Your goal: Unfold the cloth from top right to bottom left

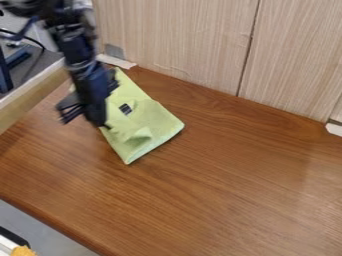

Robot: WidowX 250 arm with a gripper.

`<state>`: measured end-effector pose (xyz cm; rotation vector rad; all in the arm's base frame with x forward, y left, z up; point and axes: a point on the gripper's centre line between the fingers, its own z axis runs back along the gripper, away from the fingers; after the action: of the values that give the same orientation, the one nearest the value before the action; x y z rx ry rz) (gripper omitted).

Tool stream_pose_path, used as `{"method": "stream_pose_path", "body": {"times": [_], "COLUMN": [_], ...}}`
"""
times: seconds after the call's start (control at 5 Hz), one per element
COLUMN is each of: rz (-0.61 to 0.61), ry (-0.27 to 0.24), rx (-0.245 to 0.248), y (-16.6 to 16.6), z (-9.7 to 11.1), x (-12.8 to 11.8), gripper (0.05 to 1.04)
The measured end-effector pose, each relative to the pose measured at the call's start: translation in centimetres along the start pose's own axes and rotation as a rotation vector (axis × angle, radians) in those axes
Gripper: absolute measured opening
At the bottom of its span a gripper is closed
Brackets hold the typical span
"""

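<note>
- Where the wall meets the work surface, one reddish-brown, glossy wood-grain counter (234,180) stretches forward, its front edge slanting across the lower left.
- Behind it stand pale, vertically grained wooden panels (180,40), with one long dark seam (248,47) towards the right.
- One black, jointed robot arm (70,42) comes in from the upper left and slants down over the cloth's left side.
- One lime-green, soft fabric cloth (157,122) lies folded on the counter, left of centre and near the wall. Its long axis runs roughly from top to bottom of the view; a narrow corner points up towards the wall, another points down towards the front, and a broader one points right. One small raised fold (141,135) shows near its lower part.
- One light wooden rail (33,99) runs along the counter's left side.
- One black two-finger gripper (83,121) hangs at the cloth's left edge, slightly blurred. Its two fingers stand clearly apart, one overlapping the cloth in view, the other left of it; whether either touches or grips fabric cannot be told.
- Two white strips (116,61) lie along the wall's foot, one at each side.
- One small black patch (125,109) marks the cloth's upper half.
</note>
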<state>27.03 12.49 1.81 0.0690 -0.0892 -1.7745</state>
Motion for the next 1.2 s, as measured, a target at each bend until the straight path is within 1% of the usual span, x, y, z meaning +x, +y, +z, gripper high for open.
{"method": "stream_pose_path", "body": {"times": [0.2,0.4,0.6,0.8,1.0,1.2], "rz": [0.045,0.108,0.176,0.267,0.324,0.332], "ry": [-0.007,0.015,0.043,0.043,0.063,0.078], "rx": [-0.012,-0.001,-0.018,-0.065,-0.102,-0.109], "y": [-2.6,-4.1,-4.9,-5.9,-6.5,-6.2], "z": [0.1,0.4,-0.4,-2.5,-3.4,-3.4], "x": [-0.1,-0.9,-1.0,-1.0,-1.2,-0.9], "gripper": [0.058,0.058,0.056,0.056,0.080,0.232]}}
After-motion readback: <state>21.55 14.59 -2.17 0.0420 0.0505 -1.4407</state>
